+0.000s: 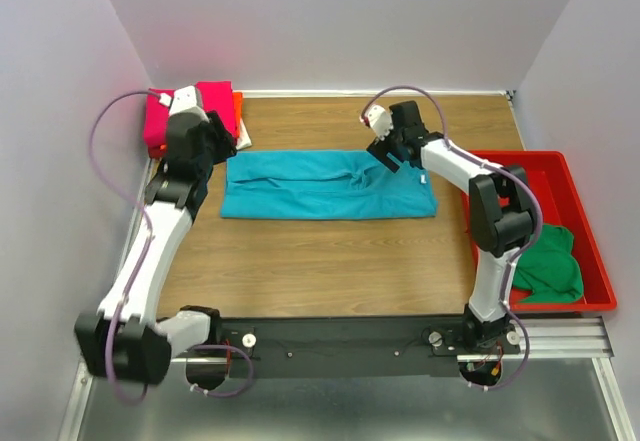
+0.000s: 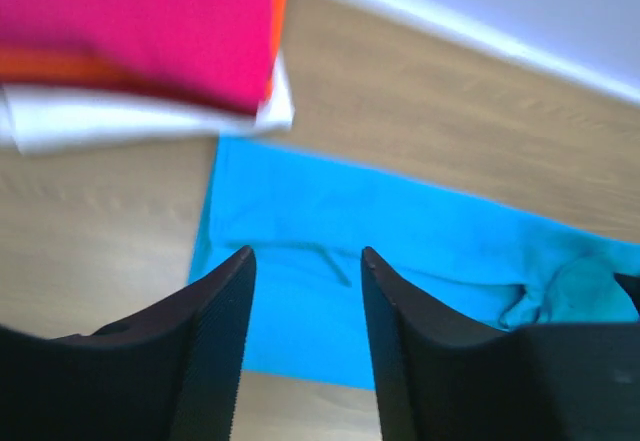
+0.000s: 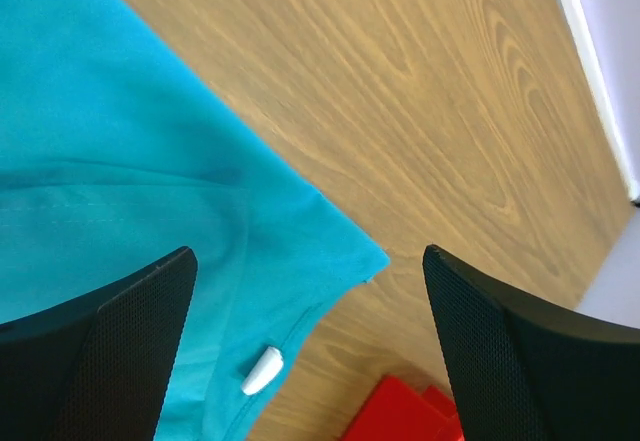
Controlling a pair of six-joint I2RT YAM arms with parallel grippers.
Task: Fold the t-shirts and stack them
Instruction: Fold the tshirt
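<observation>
The teal t-shirt [image 1: 328,185] lies folded into a long flat band across the middle of the wooden surface [image 1: 330,261], its length running from left to right in the top view. The left claw [image 1: 220,147] hangs over the band's left end. In its wrist view the left claw [image 2: 306,253] is partly spread and pinches nothing, with the teal cloth flat below the gap.

The right claw [image 1: 392,153] sits above the band's upper right part. Its wrist view shows it [image 3: 308,253] spread wide and empty, over a corner of the teal cloth where a small white label [image 3: 262,370] pokes out at the edge.

In the upper left corner of the surface stands a folded stack, with the magenta t-shirt [image 1: 185,111] on top, the orange t-shirt [image 2: 60,66] under it and the cream t-shirt [image 2: 120,121] at the bottom. It sits just beside the teal band's left end.

At the right edge sits the red tray [image 1: 580,186] — the green t-shirt [image 1: 548,261] is crumpled in its lower half.
</observation>
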